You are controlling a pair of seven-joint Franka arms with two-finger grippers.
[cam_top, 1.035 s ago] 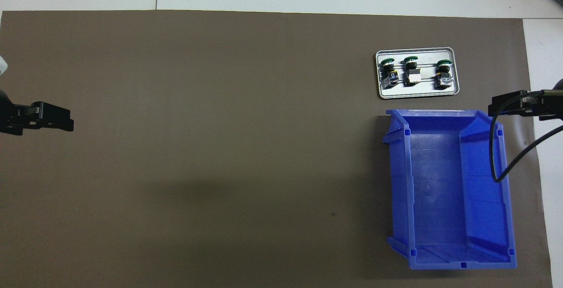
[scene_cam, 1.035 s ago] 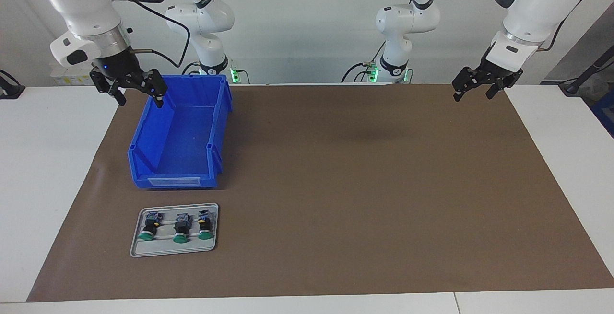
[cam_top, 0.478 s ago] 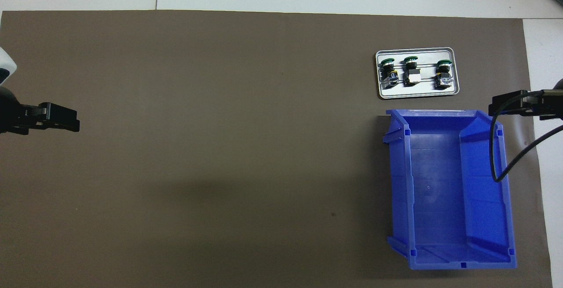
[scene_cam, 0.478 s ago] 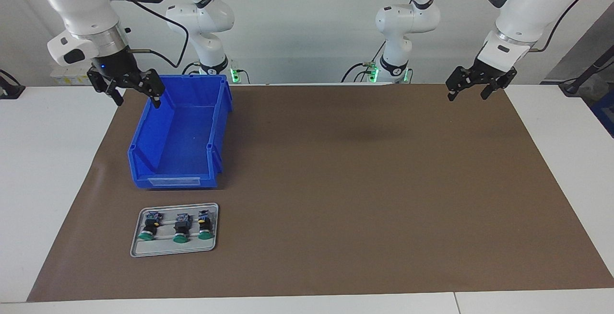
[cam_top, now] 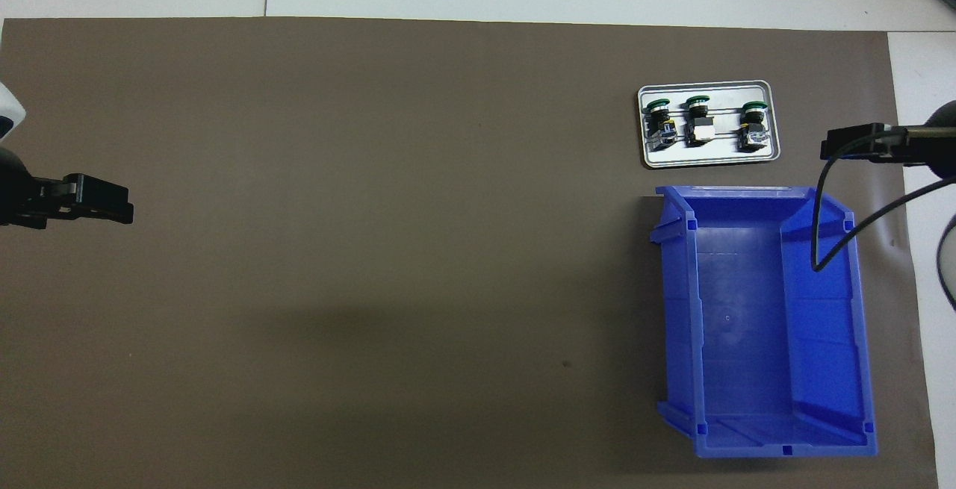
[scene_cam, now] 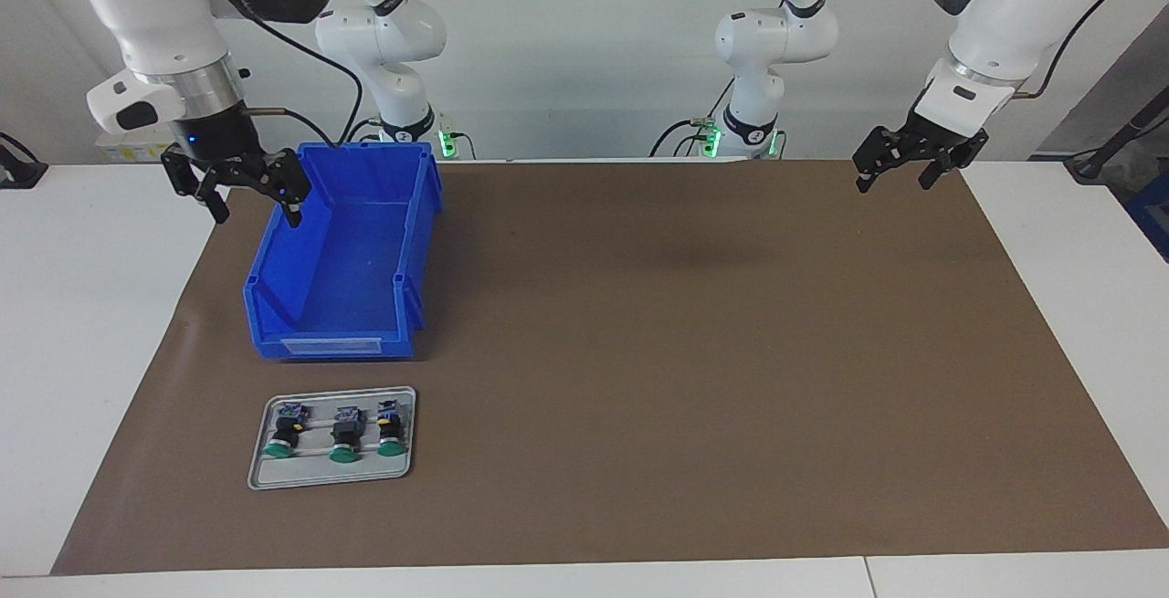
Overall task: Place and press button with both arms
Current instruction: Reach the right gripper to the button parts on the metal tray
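Note:
Three green-capped buttons lie side by side on a grey tray (scene_cam: 331,479) (cam_top: 709,163). The middle one is the button (scene_cam: 344,436) (cam_top: 700,122): black body, no yellow spot. The two beside it show yellow. My right gripper (scene_cam: 258,213) (cam_top: 825,147) hangs open and empty over the blue bin's (scene_cam: 415,242) (cam_top: 762,317) rim, at the side toward the right arm's end of the table. My left gripper (scene_cam: 893,183) (cam_top: 127,209) hangs open and empty over the brown mat's edge at the left arm's end of the table.
The empty blue bin stands between the robots and the tray. A brown mat (scene_cam: 685,351) covers most of the white table. A black cable (cam_top: 821,235) from the right arm loops over the bin.
The right gripper has moved away from the robots along the bin's edge, toward the tray. The left gripper has hardly moved.

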